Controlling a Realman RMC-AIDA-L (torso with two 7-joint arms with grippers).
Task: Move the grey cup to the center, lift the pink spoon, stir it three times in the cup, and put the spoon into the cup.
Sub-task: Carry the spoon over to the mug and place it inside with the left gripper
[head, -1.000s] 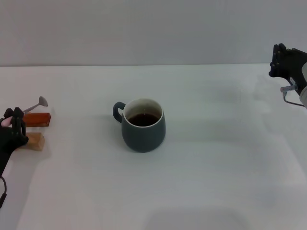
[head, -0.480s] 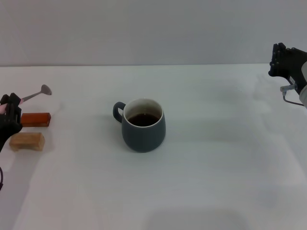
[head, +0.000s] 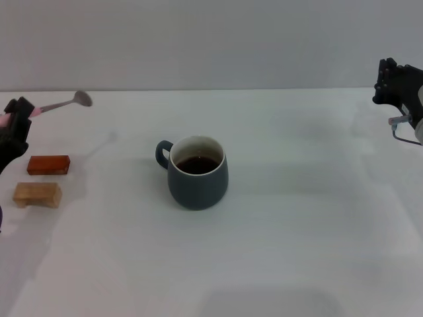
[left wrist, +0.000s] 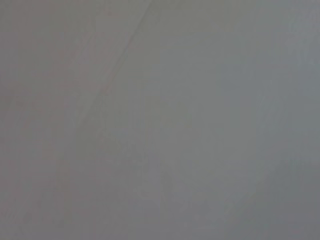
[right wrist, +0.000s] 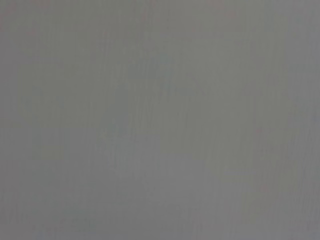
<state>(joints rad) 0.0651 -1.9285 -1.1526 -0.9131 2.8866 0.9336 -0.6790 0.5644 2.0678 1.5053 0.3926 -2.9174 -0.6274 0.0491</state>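
I see the rounded dark blue-grey ceramic mug point(head: 197, 173) standing upright near the middle of the white table point(head: 297, 231), its loop handle turned toward my left side. Dark liquid fills it to a little below the white rim. The small pink-handled spoon with a grey metal bowl point(head: 63, 104) is off the table, up and well to the left of the mug. My left gripper point(head: 21, 115) pinches it by the pink handle end, and the metal bowl points toward the mug and slightly upward. Below the spoon, also left of the mug, a red-brown rectangular block point(head: 48, 164) lies flat, with a tan wooden block point(head: 38, 193) just in front of it. My right gripper point(head: 391, 82) hangs far to the right of the mug, above the table's back edge; I cannot tell how its fingers stand. Both wrist views show only blank grey.
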